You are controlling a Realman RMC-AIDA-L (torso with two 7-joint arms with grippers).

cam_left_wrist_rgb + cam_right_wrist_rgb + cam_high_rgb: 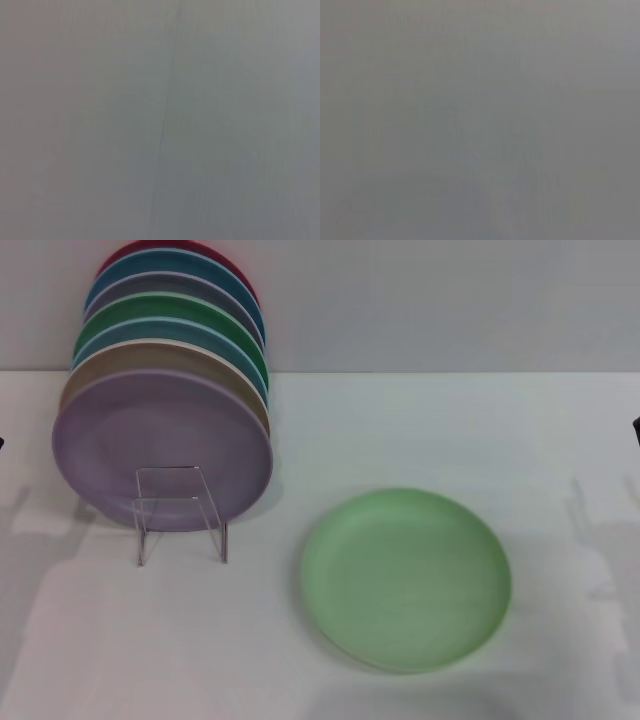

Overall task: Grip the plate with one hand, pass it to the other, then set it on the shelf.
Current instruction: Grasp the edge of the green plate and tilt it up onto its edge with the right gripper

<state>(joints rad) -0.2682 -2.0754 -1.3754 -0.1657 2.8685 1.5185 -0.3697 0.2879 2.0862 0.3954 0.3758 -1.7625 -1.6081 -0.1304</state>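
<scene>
On the white tabletop point(420, 410), I saw the pale mint-green plate point(407, 578) lying flat toward four o'clock from the metal wire shelf point(180, 512), near it but apart. Behind the shelf, toward eleven o'clock, a row of plates stood on edge, the lilac plate point(160, 445) foremost, leaning against the shelf. Only dark slivers showed at the far left and right edges of my head view, so I could not tell whether either tool was open or closed. Both wrist views gave me plain grey.
</scene>
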